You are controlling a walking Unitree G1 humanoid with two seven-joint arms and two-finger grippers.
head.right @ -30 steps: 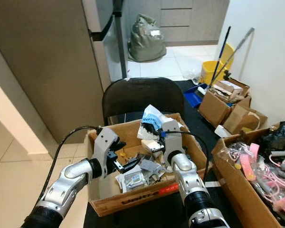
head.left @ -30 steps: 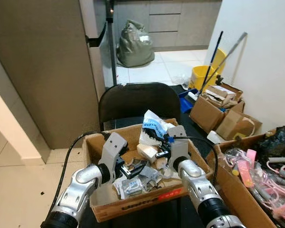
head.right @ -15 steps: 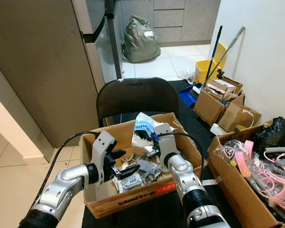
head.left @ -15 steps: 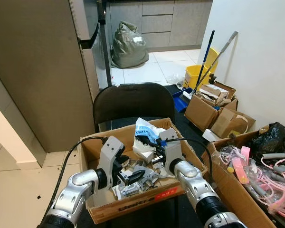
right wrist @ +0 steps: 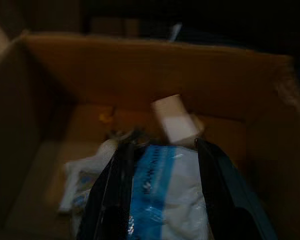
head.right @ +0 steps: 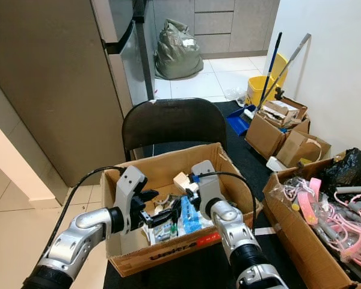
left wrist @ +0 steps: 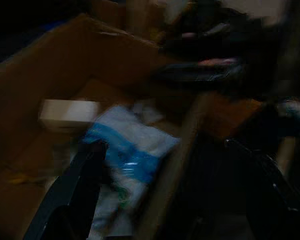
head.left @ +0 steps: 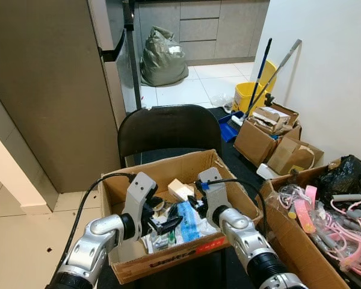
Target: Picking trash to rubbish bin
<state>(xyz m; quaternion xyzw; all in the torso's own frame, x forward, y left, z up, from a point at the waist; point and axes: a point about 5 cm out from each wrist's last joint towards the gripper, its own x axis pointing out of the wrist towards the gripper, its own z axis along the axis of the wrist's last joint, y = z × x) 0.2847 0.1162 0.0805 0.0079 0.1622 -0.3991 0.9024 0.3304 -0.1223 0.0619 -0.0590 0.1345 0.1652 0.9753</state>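
Both arms reach into the open cardboard box (head.left: 168, 265) that sits on the black chair (head.left: 162, 129) right in front of the robot. The right gripper (head.right: 189, 211) is low in the box with its two black fingers (right wrist: 210, 185) spread either side of a blue-and-white plastic bag (right wrist: 165, 195), which lies flat between them among the rubbish; whether they touch it I cannot tell. Just beyond its fingertips lies a small pale carton (right wrist: 174, 119), against the far wall of the box. The left gripper (head.left: 168, 224) points across at the same bag from the other side, fingers parted, the bag just past its tips. Off to the right gripper's outer side stands another box of pink cables (head.left: 325, 220) with a black bag (head.left: 349, 174) on top. Farther that way are two more brown boxes (head.left: 271, 141), a yellow bucket (head.left: 251, 96) with mop handles against the wall, and at the back a stuffed grey-green sack (head.left: 162, 55) beside the tall grey fridge (head.left: 60, 78).
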